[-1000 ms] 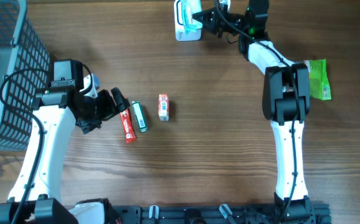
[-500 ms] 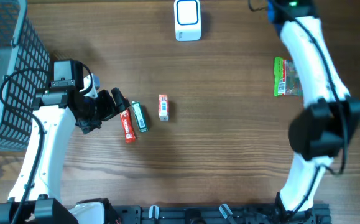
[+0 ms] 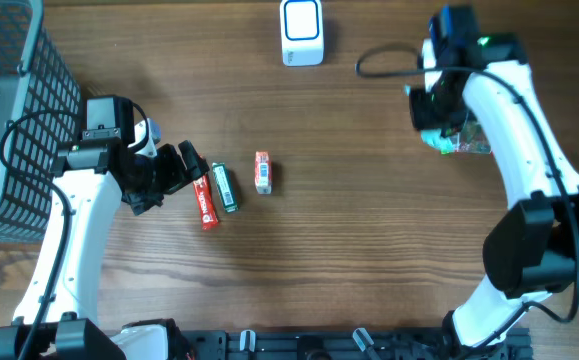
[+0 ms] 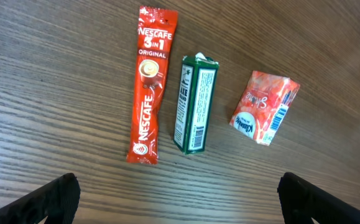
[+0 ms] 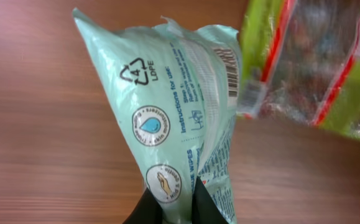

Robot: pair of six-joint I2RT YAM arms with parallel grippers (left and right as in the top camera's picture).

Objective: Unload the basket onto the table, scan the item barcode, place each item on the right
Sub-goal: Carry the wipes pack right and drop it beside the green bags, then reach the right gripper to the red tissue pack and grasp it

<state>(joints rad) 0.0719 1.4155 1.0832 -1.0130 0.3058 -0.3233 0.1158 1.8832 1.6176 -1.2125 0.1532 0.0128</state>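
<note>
My right gripper (image 5: pixel 178 202) is shut on the lower end of a pale green wipes packet (image 5: pixel 180 106), whose barcode (image 5: pixel 231 74) runs along its upper right edge. In the overhead view the right gripper (image 3: pixel 431 125) hangs at the right of the table, well right of and below the white scanner (image 3: pixel 301 32). Only a sliver of the packet (image 3: pixel 439 143) shows under it. My left gripper (image 3: pixel 184 170) stands open, wide, beside a red Nescafe stick (image 4: pixel 150 87), a green box (image 4: pixel 194 106) and an orange tissue pack (image 4: pixel 265 107). Nothing lies between its fingertips (image 4: pixel 55 199).
A green snack bag (image 3: pixel 467 138) lies on the table just under and right of the held packet, and it also shows in the right wrist view (image 5: pixel 316 62). A grey wire basket (image 3: pixel 9 120) stands at the left edge.
The right arm has swung away from the scanner at the top and come down over the green snack bag, still gripping the wipes packet. The left arm has not moved.
</note>
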